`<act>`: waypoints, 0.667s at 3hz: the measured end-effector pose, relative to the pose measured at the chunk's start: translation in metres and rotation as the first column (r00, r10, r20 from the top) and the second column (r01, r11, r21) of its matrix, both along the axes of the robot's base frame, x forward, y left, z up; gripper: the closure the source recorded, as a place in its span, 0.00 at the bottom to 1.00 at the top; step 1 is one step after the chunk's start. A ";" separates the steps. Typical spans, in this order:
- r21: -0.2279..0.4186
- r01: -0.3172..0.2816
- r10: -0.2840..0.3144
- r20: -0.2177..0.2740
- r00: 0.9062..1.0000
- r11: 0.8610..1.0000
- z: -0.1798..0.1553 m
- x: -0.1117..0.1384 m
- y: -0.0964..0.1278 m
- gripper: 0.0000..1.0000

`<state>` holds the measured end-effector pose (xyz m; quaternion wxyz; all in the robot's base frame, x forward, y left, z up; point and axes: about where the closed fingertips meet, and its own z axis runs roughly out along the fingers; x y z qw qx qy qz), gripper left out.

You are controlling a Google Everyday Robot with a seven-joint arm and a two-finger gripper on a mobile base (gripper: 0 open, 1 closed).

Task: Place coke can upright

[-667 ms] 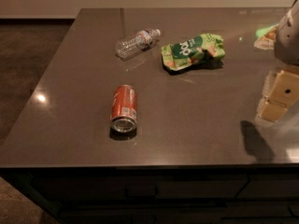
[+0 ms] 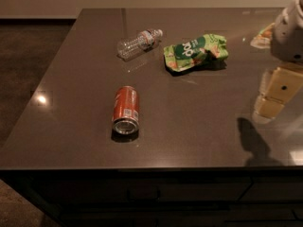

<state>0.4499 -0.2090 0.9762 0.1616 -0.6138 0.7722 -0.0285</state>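
The coke can [image 2: 126, 109] is red with a silver end and lies on its side on the dark table [image 2: 199, 131], left of centre, its open end facing the front edge. My gripper [image 2: 274, 94] hangs above the table's right side, far to the right of the can and apart from it. Its pale fingers [image 2: 269, 107] point down and hold nothing that I can see. Its shadow falls on the table below it.
A clear plastic water bottle [image 2: 138, 42] lies on its side behind the can. A crumpled green snack bag [image 2: 195, 52] lies to the bottle's right. One of my gripper's fingers shows at the far right, partly hidden by the arm. The table's front edge runs close below the can.
The gripper has shifted slightly left over the table's right side. The can, bottle and bag have not moved.
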 end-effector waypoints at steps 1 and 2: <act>0.002 -0.080 0.080 0.006 0.997 0.997 -0.004 0.027 0.017 0.00; -0.019 -0.185 0.185 0.014 0.983 0.983 -0.010 0.056 0.041 0.00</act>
